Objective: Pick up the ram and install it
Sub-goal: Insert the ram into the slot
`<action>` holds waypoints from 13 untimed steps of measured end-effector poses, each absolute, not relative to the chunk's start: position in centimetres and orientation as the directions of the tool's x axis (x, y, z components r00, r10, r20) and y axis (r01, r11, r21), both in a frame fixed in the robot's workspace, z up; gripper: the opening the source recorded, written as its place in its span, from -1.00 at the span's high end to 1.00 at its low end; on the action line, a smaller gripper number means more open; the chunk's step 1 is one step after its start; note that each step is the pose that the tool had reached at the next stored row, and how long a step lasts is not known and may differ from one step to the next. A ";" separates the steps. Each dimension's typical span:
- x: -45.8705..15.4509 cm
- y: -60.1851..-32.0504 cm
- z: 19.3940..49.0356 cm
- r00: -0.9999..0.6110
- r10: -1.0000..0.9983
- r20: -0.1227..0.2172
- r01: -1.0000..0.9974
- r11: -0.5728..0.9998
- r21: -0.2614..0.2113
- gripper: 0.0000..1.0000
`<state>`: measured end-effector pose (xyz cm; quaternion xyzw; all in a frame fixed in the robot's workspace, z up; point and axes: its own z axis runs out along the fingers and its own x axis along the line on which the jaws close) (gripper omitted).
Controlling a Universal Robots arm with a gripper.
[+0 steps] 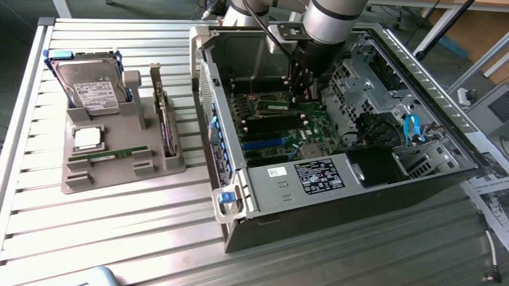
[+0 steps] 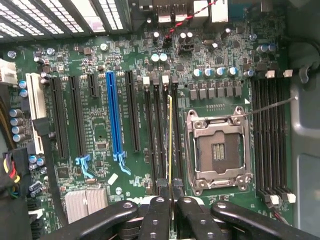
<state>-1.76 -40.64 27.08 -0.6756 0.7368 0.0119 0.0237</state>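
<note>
In the wrist view I see the ram (image 2: 170, 145) edge-on as a thin yellow-green line, with my gripper (image 2: 170, 200) shut on its near end. It stands over the black memory slots (image 2: 159, 140) beside the open processor socket (image 2: 218, 150); whether it touches a slot I cannot tell. In the exterior view my gripper (image 1: 301, 89) reaches down inside the open computer case (image 1: 238, 196), above the green motherboard (image 1: 314, 128). The ram (image 1: 275, 106) shows below it as a green strip with a white label.
On the exterior view's left, a grey holder tray (image 1: 119, 176) carries a hard drive (image 1: 94, 89), a square silver processor (image 1: 87, 138), an upright card with a bracket (image 1: 164, 119) and another narrow green stick (image 1: 111, 156). Drive cages and cables (image 1: 409, 128) crowd the case's right side.
</note>
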 end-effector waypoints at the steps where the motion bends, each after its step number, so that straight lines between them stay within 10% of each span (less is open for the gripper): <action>1: -1.9 -40.7 27.0 -0.086 -0.995 -0.051 -0.996 0.086 -0.014 0.75; 13: -2.2 -41.2 26.5 -0.019 -0.999 -0.051 -1.000 0.020 -0.015 0.75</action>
